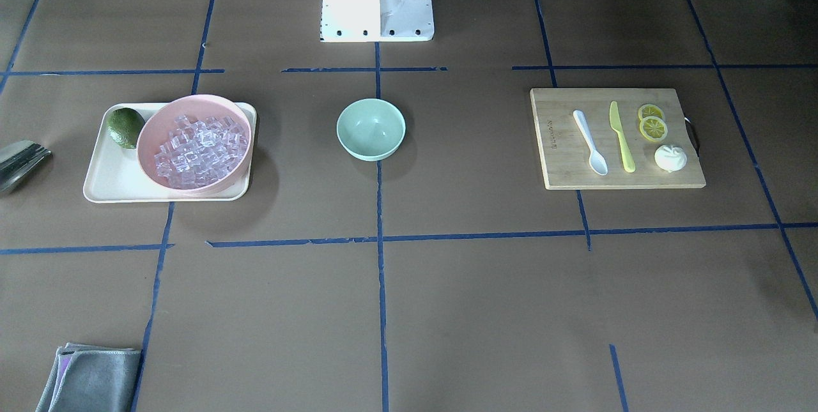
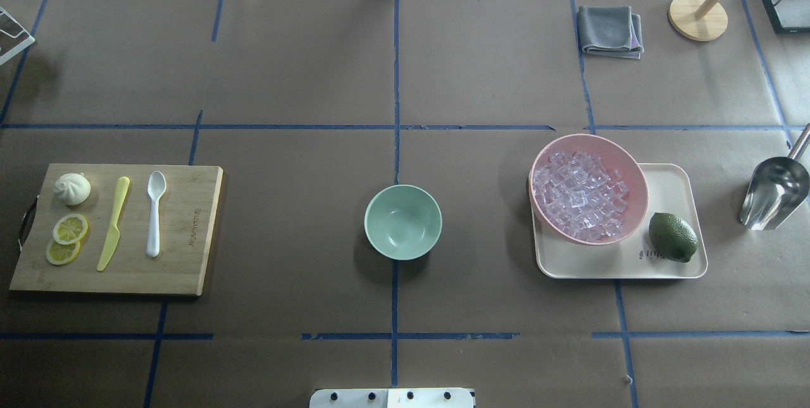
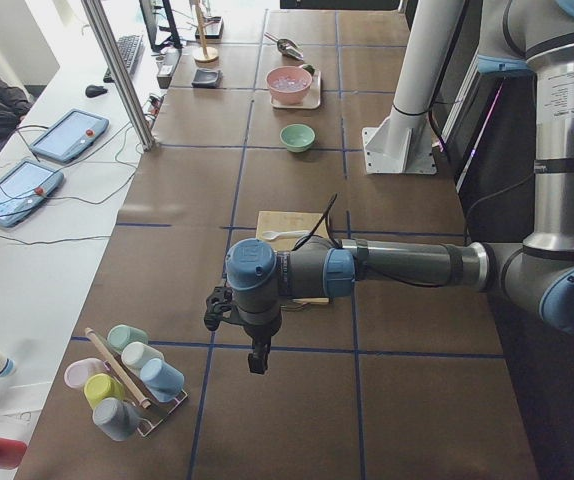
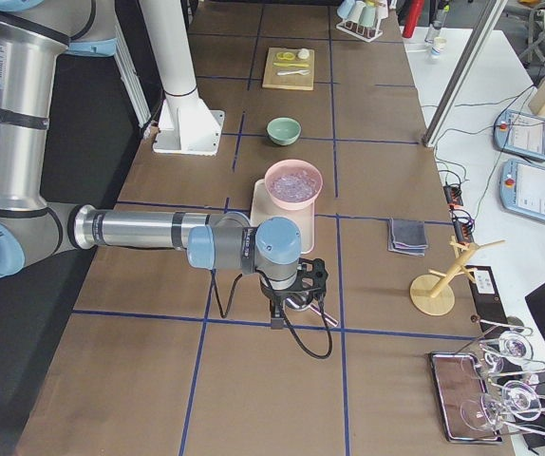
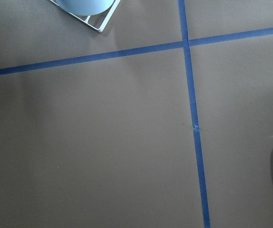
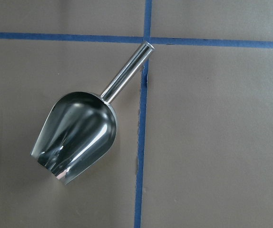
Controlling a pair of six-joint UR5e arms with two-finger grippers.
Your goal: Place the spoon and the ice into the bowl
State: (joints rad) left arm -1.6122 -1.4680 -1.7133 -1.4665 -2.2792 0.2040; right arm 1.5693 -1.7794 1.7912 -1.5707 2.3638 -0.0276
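Observation:
The white spoon [image 2: 154, 213] lies on a wooden cutting board [image 2: 190, 231] at the table's left, beside a yellow-green knife [image 2: 114, 223]. The ice [image 2: 579, 199] is a heap of clear cubes in a pink bowl [image 2: 636, 174] on a cream tray [image 2: 671, 186] at the right. The mint-green bowl [image 2: 402, 222] stands empty at the table's centre. My left gripper [image 3: 257, 360] hangs beyond the board's outer end, and I cannot tell its state. My right gripper [image 4: 276, 321] hovers over a metal scoop [image 6: 77, 135], and I cannot tell its state.
A lime [image 2: 672, 236] sits on the tray. Lemon slices [image 2: 68, 238] and a white bun [image 2: 71, 188] share the board. A folded grey cloth [image 2: 609, 30] and a wooden stand [image 2: 697, 16] lie at the far right. A cup rack [image 3: 127, 385] stands near the left gripper.

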